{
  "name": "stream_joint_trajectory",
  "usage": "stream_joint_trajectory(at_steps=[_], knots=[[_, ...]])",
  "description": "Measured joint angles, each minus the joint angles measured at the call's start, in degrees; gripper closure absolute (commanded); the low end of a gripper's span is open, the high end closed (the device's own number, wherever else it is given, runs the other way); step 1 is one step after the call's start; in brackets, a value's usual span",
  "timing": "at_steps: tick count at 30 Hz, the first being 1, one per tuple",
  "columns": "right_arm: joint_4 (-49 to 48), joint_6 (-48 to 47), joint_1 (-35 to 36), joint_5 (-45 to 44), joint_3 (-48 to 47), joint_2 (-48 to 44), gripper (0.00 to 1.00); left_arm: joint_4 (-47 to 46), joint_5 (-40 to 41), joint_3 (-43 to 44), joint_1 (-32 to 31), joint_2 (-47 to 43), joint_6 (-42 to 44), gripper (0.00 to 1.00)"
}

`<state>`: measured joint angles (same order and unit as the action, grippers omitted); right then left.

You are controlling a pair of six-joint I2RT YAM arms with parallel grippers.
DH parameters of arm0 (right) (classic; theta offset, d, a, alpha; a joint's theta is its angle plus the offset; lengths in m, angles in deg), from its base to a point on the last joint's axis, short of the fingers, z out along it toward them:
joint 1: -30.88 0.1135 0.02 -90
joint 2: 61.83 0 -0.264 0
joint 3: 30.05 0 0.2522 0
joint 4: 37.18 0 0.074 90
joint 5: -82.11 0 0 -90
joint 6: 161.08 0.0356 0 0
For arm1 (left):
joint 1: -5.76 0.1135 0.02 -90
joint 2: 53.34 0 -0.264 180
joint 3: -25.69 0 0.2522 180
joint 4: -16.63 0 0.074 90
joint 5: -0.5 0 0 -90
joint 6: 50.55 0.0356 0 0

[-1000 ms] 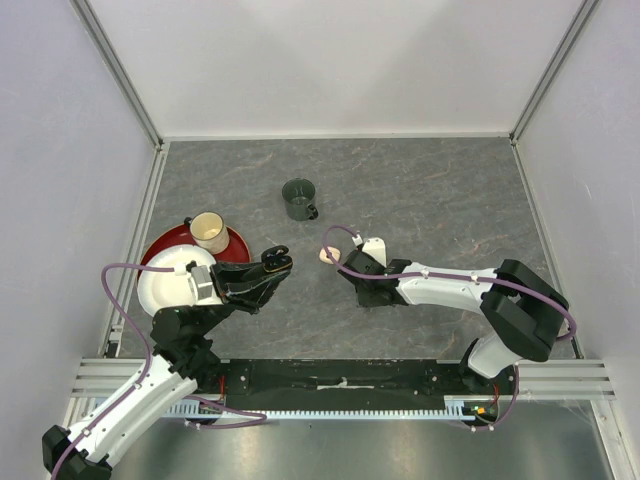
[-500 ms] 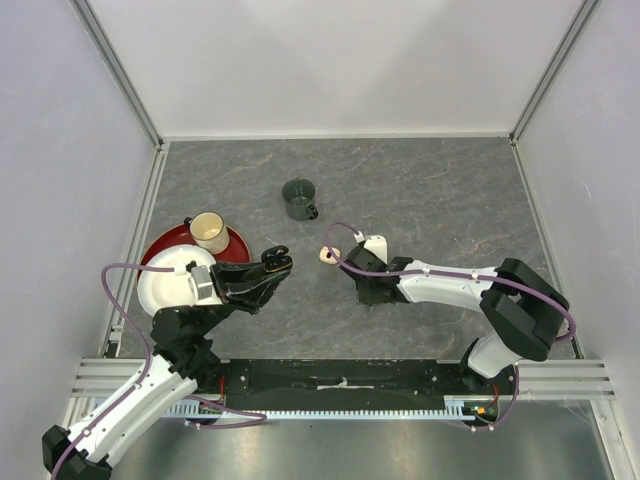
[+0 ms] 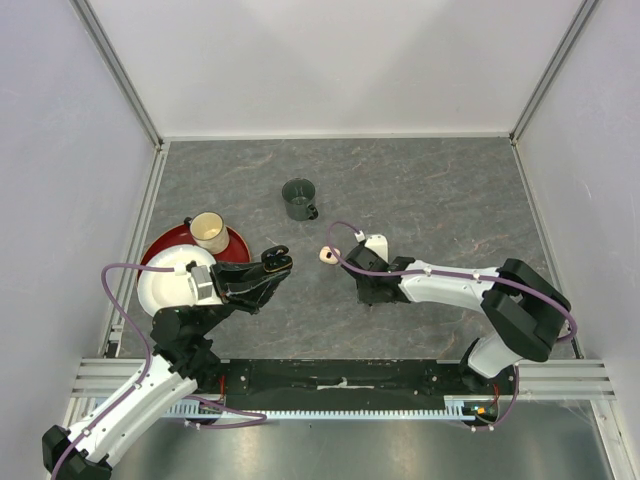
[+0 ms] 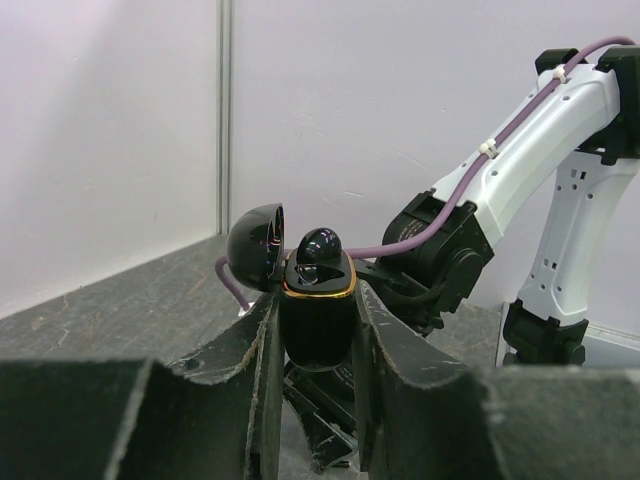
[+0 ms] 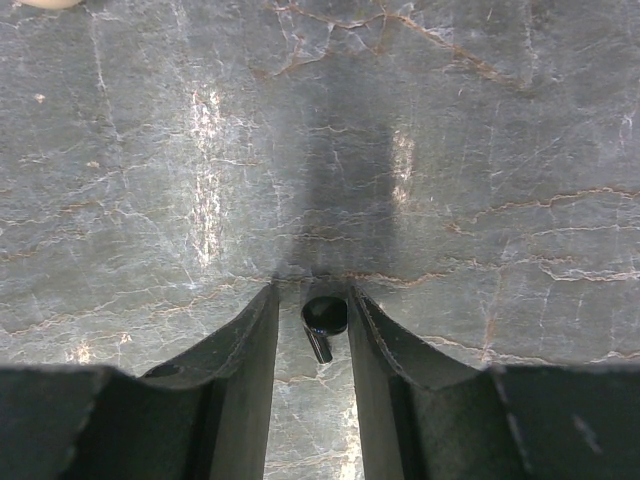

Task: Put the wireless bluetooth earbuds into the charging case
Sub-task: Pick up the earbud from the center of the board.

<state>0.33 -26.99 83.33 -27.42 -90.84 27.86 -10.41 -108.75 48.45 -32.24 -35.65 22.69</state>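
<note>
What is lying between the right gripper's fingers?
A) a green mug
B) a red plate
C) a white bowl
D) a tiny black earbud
D: the right wrist view shows a black earbud lying on the table between the fingers of the right gripper.

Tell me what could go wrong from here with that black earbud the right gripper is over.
The black earbud lies off-centre between the fingers of the right gripper, near one and clear of the other; closing could roll it away instead of pinching it. The fingers flank only its round head, so it may twist once gripped. The charging case in the left gripper, lid open, is a small target.
</note>
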Motion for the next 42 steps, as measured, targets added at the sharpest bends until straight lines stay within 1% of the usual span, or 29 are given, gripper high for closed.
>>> stream_joint_trajectory(at_steps=[10, 16, 33, 36, 38, 42], knots=[[-0.8, 0.1, -0.2, 0.2, 0.8, -0.7, 0.59, 0.0, 0.0, 0.0, 0.0, 0.4, 0.0, 0.98], [-0.6, 0.1, -0.2, 0.2, 0.8, -0.7, 0.62, 0.0, 0.0, 0.0, 0.0, 0.4, 0.0, 0.98], [0.4, 0.0, -0.2, 0.2, 0.6, -0.8, 0.62, 0.0, 0.0, 0.0, 0.0, 1.7, -0.1, 0.98], [0.5, 0.0, -0.2, 0.2, 0.6, -0.8, 0.63, 0.0, 0.0, 0.0, 0.0, 1.8, -0.1, 0.98], [0.5, 0.0, -0.2, 0.2, 0.6, -0.7, 0.66, 0.0, 0.0, 0.0, 0.0, 1.8, -0.1, 0.98], [0.6, 0.0, -0.2, 0.2, 0.6, -0.7, 0.68, 0.0, 0.0, 0.0, 0.0, 1.8, -0.1, 0.98]])
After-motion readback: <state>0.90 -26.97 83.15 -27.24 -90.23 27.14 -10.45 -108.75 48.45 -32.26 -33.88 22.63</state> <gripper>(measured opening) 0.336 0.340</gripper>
